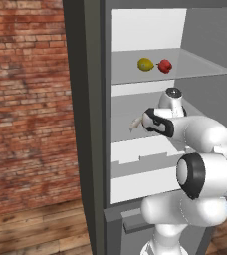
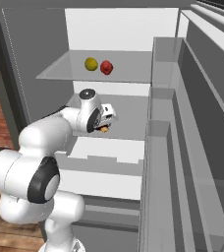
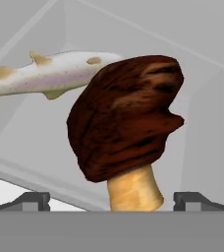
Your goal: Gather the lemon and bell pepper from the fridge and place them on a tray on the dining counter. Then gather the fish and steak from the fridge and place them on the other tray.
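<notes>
Open fridge (image 1: 93, 124) with the arm reaching onto its middle shelf. In the hand view the fingers (image 3: 111, 199) stand wide apart, one tip (image 3: 33, 201) at each lower corner, with nothing between the pads. The steak (image 3: 126, 115) lies straight ahead of the fingers, centred over the gap, its pale fatty end (image 3: 133, 189) nearest them; whether it touches either tip cannot be told. The fish (image 3: 50, 74) lies beyond the steak and off to the side of the left-hand tip, its head end hidden behind the meat, its tail running out of the picture.

The left base view shows the fish's tail (image 1: 135, 124) projecting past the hand; the steak is hidden there by the wrist. The right base view shows a small tan spot just beneath the hand, too small to identify.

Both base views show the lemon (image 1: 145, 64) and pepper (image 1: 165, 65) side by side on the glass shelf above the fingers, well apart from them, the lemon to the left. The right base view also shows the door shelves (image 2: 182, 147) beside the arm.
</notes>
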